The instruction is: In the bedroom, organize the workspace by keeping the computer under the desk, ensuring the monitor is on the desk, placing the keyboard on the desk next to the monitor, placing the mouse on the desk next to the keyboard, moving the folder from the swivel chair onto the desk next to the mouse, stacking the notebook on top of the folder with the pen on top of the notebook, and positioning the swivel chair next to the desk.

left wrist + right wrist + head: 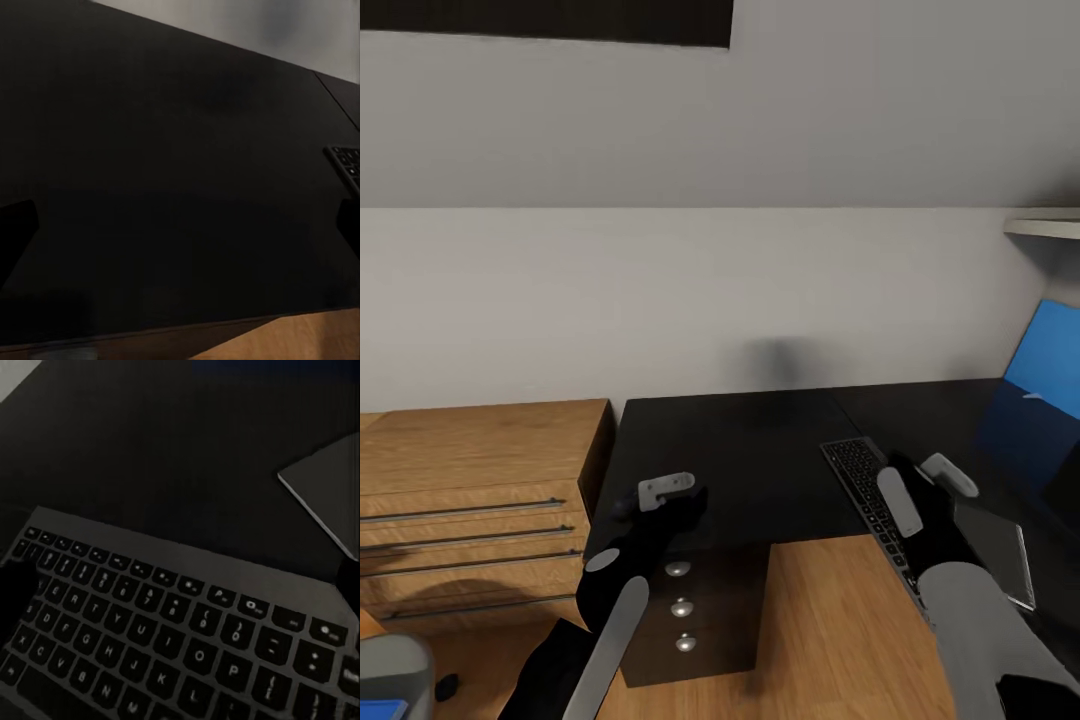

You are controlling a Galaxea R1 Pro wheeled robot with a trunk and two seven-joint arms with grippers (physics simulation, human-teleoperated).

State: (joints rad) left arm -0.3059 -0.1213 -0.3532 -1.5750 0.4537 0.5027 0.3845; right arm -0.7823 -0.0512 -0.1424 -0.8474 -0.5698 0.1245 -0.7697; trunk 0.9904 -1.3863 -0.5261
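Black desk (750, 450); keyboard (865, 490) lengthwise front-to-back.

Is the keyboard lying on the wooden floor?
No, the keyboard lies on the black desk, under the right claw.

head: high, facing down over the desk (760, 450) | left wrist: close over bare desktop | right wrist: close over keyboard (172, 637), shared with head view

Grey wall (660, 290), light-wood cabinet (470, 480)
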